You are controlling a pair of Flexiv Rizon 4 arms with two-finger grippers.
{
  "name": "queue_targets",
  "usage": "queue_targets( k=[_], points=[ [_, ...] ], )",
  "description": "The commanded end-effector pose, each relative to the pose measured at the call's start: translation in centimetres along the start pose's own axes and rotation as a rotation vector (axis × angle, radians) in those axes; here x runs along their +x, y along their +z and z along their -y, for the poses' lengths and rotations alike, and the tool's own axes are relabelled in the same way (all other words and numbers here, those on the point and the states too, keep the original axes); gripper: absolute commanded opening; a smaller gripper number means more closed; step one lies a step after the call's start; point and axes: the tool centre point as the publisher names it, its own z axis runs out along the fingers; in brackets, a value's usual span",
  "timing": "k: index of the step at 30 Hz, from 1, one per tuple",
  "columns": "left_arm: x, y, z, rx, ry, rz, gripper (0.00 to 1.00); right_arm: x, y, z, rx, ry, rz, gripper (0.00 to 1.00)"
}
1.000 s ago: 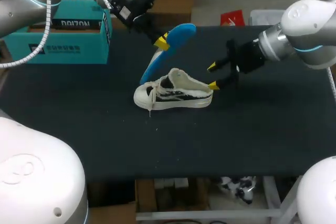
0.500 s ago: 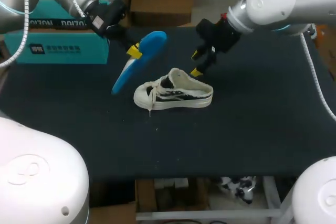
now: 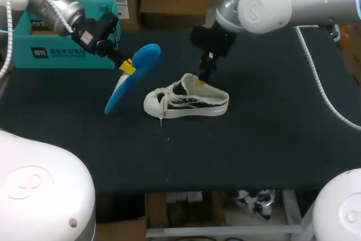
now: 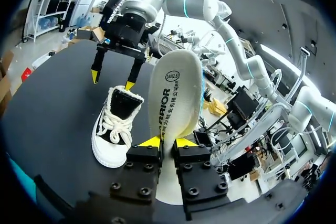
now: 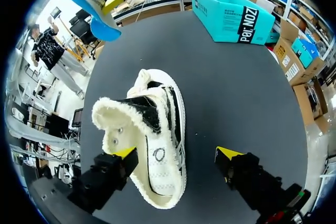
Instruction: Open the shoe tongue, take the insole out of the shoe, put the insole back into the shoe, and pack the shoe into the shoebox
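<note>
- Your left gripper (image 3: 126, 66) is clenched on the blue insole (image 3: 132, 76). It holds the insole off the table (image 3: 271, 139), to the left of the shoe (image 3: 186, 101) and apart from it.
- In the left wrist view, the fingers (image 4: 152, 142) pinch the insole (image 4: 176, 93) around its middle. Its pale printed face is turned to the camera, and one end stands up ahead of the gripper (image 4: 164, 142).
- The white shoe sits on its sole near the middle of the table, with its laced toe towards your left arm's side and its fleece-lined opening wide.
- Your right gripper (image 3: 204, 70) hangs over the heel end of the shoe with its fingers spread and grasping nothing.
- In the right wrist view, one yellow tip (image 5: 123, 152) is at the fleece collar of the shoe (image 5: 157, 129). The other is over bare table beside it.
- The teal shoebox (image 3: 56, 55) stands at the table's far left edge, well apart from the shoe.
</note>
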Motion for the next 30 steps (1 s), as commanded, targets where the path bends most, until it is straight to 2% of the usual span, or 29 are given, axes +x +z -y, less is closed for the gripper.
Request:
queue_targets(
  k=[1,5,7,8,9,11,12,13,21,30],
  points=[
    [0.0,0.0,-1.1,0.026,-0.015,0.009,0.0,-0.1,1.0,-0.7,0.167,0.011,0.003,1.0],
    [-0.2,0.0,-1.7,0.028,-0.035,0.012,0.0,0.0,1.4,-0.9,0.209,0.023,0.013,1.0],
    [-0.3,0.0,-2.0,0.028,-0.045,0.016,0.0,0.1,1.6,-1.0,0.218,0.026,0.014,0.96],
    [-0.3,0.0,-2.1,0.029,-0.049,0.017,0.0,0.1,1.6,-1.0,0.233,0.033,0.017,0.82],
    [-0.4,0.0,-2.2,0.03,-0.052,0.018,0.0,0.1,1.7,-1.0,0.243,0.036,0.016,0.57],
    [-0.4,0.0,-2.3,0.032,-0.056,0.021,0.0,0.1,1.8,-1.0,0.25,0.038,0.018,0.44],
    [-0.3,0.0,-2.4,0.033,-0.058,0.022,0.0,0.1,1.8,-1.0,0.262,0.046,0.017,0.29],
    [-0.3,0.0,-2.4,0.034,-0.059,0.023,0.0,0.1,1.8,-0.9,0.27,0.047,0.015,0.0],
    [-0.3,0.2,-2.6,0.038,-0.067,0.029,0.0,0.3,2.0,-0.4,0.318,0.075,0.014,0.0],
    [-0.9,0.4,-2.1,0.029,-0.067,0.007,0.0,0.5,2.0,-0.3,0.333,0.1,0.018,0.0]
  ],
)
